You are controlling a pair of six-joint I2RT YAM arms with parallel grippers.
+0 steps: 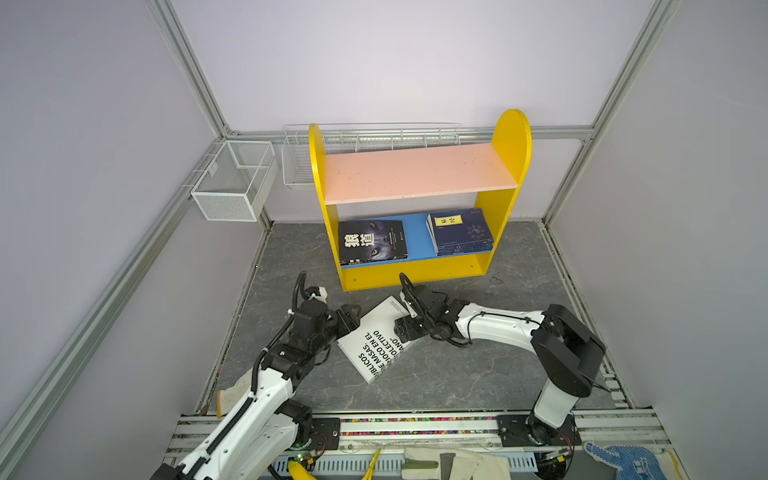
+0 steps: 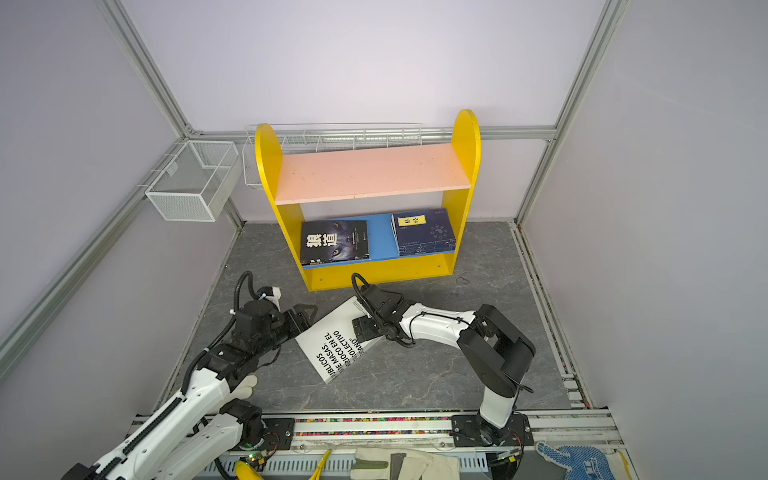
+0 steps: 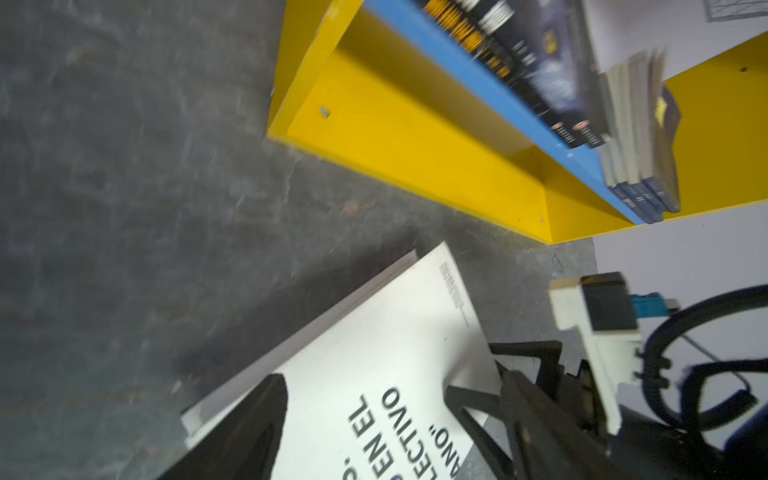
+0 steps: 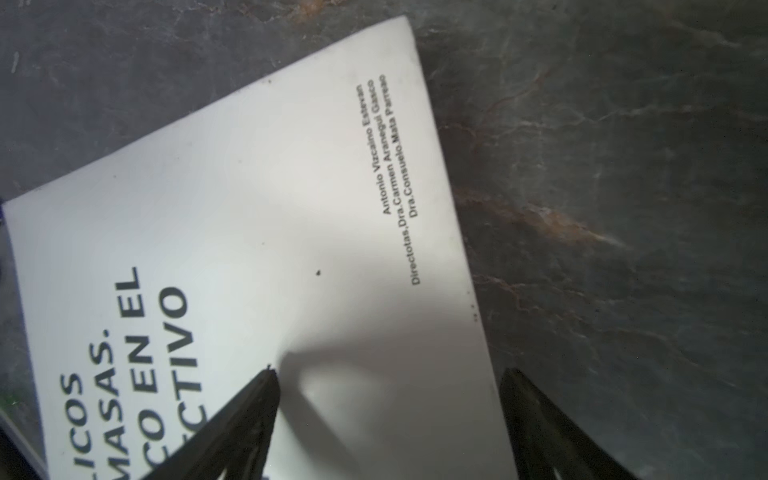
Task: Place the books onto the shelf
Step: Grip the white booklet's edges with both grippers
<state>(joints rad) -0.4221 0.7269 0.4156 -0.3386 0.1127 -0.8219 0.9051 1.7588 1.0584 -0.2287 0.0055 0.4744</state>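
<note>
In both top views the white book (image 1: 376,347) lay flat between the left gripper (image 1: 351,318) and the right gripper (image 1: 405,328), short of the shelf (image 1: 415,276). Left wrist view: jaws stood apart, cover between them. Right wrist view: jaws stood apart, straddling the book's edge.

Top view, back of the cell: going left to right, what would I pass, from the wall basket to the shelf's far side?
white mesh basket → left yellow side panel → wolf-eye book → bare blue lower board → stack of navy books → right yellow side panel
</note>
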